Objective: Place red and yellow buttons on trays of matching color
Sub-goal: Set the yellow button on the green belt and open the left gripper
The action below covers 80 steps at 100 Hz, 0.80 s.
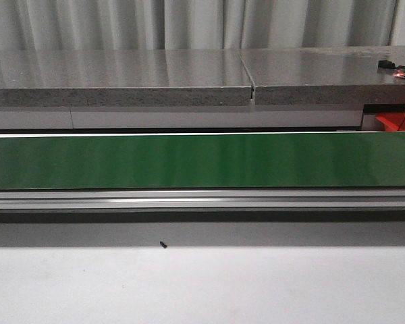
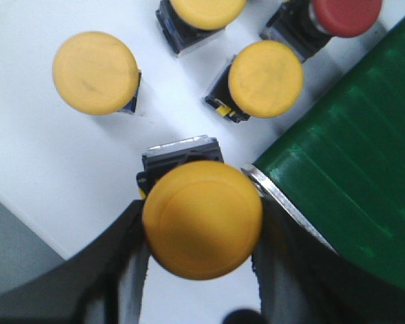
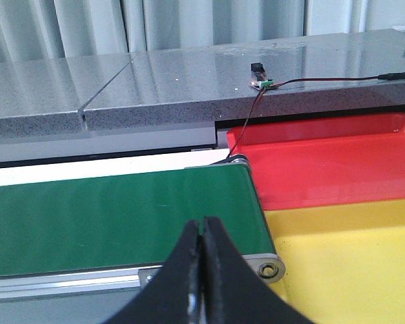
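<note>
In the left wrist view a yellow button (image 2: pixel 202 219) with a black base sits between the black fingers of my left gripper (image 2: pixel 201 217), which press on both sides of its body below the cap. Three more yellow buttons (image 2: pixel 94 72) (image 2: pixel 265 78) (image 2: pixel 206 10) and a red button (image 2: pixel 344 13) stand on the white surface beyond it. My right gripper (image 3: pixel 202 226) is shut and empty over the end of the green belt (image 3: pixel 121 216). Beside that end lie the red tray (image 3: pixel 337 162) and the yellow tray (image 3: pixel 351 256). Neither gripper shows in the front view.
The green conveyor belt (image 1: pixel 202 160) spans the front view, with a metal rail below and a grey stone ledge behind. A corner of the red tray (image 1: pixel 391 123) shows at far right. A small sensor board (image 3: pixel 260 82) with a wire sits on the ledge. The belt's metal corner (image 2: pixel 277 196) is close to the held button.
</note>
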Each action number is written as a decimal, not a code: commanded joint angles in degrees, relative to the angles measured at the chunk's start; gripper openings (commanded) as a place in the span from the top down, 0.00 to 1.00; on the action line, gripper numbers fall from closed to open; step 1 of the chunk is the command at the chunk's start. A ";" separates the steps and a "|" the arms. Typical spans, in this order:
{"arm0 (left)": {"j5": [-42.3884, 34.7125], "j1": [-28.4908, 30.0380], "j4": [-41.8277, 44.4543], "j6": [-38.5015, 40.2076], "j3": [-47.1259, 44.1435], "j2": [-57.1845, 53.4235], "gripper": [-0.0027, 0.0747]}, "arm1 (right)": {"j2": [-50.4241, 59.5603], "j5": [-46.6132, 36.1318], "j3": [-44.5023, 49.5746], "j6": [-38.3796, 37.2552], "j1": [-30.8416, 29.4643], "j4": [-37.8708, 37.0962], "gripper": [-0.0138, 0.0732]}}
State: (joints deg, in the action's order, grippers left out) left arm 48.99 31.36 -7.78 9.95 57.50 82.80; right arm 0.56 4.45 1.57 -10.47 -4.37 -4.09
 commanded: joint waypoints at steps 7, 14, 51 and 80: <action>1.12 -1.75 -0.18 -1.68 3.19 -4.75 0.74 | 1.22 -4.45 -0.81 0.05 -0.31 -0.69 0.92; 2.61 -3.38 0.04 -1.68 4.98 -4.75 0.74 | 1.22 -4.45 -0.81 0.05 -0.31 -0.69 0.92; 4.15 -12.35 0.81 -1.68 11.95 -1.94 0.74 | 1.22 -4.45 -0.81 0.05 -0.31 -0.69 0.92; 5.38 -16.76 2.29 -1.68 15.28 4.66 0.74 | 1.22 -4.45 -0.81 0.05 -0.31 -0.69 0.92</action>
State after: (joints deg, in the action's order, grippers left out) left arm 56.14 15.79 -5.70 8.31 70.49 88.33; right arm 0.56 4.45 1.57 -10.47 -4.37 -4.09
